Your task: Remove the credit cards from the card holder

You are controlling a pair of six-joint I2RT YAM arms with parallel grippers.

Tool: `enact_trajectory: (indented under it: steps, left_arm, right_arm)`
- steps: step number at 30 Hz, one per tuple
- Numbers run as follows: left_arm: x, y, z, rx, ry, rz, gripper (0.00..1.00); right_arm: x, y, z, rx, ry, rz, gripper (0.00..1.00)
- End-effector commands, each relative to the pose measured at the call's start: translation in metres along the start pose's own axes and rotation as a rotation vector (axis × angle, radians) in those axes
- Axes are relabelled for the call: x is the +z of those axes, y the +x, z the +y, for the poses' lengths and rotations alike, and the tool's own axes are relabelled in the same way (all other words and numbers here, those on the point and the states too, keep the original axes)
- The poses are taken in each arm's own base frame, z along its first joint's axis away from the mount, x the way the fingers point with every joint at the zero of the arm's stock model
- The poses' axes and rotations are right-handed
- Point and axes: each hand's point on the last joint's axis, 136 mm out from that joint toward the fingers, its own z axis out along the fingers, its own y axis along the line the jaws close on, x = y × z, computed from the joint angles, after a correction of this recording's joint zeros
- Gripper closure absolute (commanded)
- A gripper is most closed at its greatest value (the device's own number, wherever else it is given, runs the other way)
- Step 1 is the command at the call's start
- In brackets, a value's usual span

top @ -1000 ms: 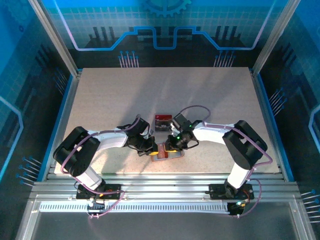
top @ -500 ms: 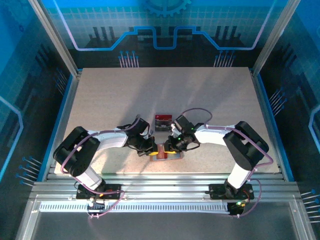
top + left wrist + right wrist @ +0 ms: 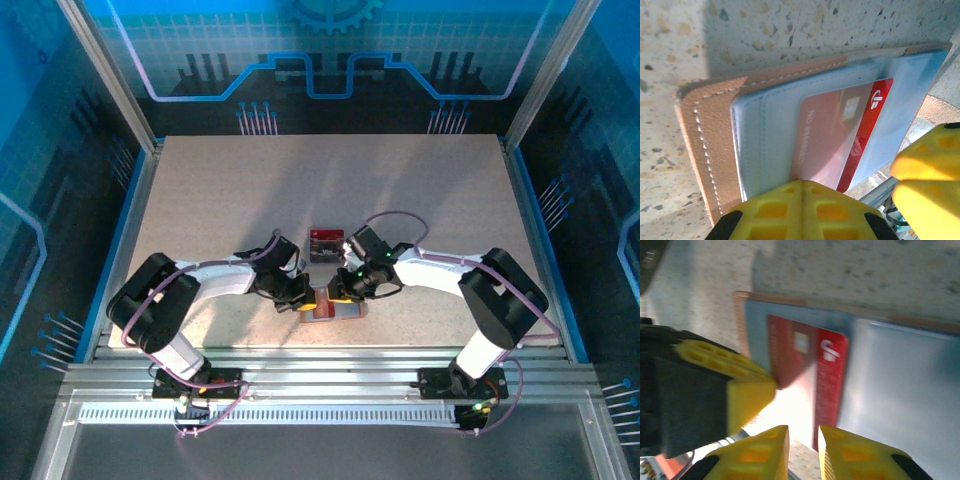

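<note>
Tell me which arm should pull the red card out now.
Right, probably. The right gripper sits at the red card's exposed edge, jaws partly open, while the left gripper presses the card holder down.

Both arms crowd the near middle of the speckled beige table [image 3: 220, 190], where the left gripper [image 3: 297, 296] and the right gripper [image 3: 340, 291] close in from either side on the open salmon-pink leather-like card holder [image 3: 333, 312], leaving almost no gap between them. Just beyond them a small dark box-like object with red on it [image 3: 325, 243] blocks the way from the far side. The rest of the table surface, toward the far edge and both side rails, lies open for passage.
</note>
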Motion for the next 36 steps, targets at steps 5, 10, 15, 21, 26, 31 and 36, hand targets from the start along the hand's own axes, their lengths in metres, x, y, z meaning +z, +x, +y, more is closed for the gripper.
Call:
enact_trajectory:
  steps: [5,10,15,21,26,31,36]
  left_arm:
    - [0.000,0.000,0.007,0.002,-0.052,-0.002,1.00]
    - [-0.001,0.001,0.008,0.001,-0.053,-0.001,1.00]
    - [-0.002,0.001,0.007,0.001,-0.051,-0.004,1.00]
    - [-0.005,0.001,0.006,0.005,-0.050,-0.008,1.00]
    - [-0.004,0.001,0.008,0.005,-0.048,-0.006,1.00]
    - [-0.002,0.001,0.011,-0.002,-0.051,-0.002,1.00]
    - [-0.003,0.001,0.010,-0.002,-0.044,-0.003,1.00]
  right_arm:
    - [0.019,0.007,0.003,0.032,-0.065,0.066,0.78]
    - [0.025,0.008,-0.004,0.040,-0.048,0.079,0.77]
    - [0.025,0.011,-0.019,0.046,0.029,0.082,0.77]
    - [0.017,0.015,-0.038,0.033,0.150,0.080,0.77]
    - [0.013,0.015,-0.039,0.031,0.166,0.070,0.77]
    - [0.005,0.003,-0.022,0.008,0.136,0.025,0.77]
    - [-0.007,-0.001,-0.008,0.000,0.079,-0.017,0.77]
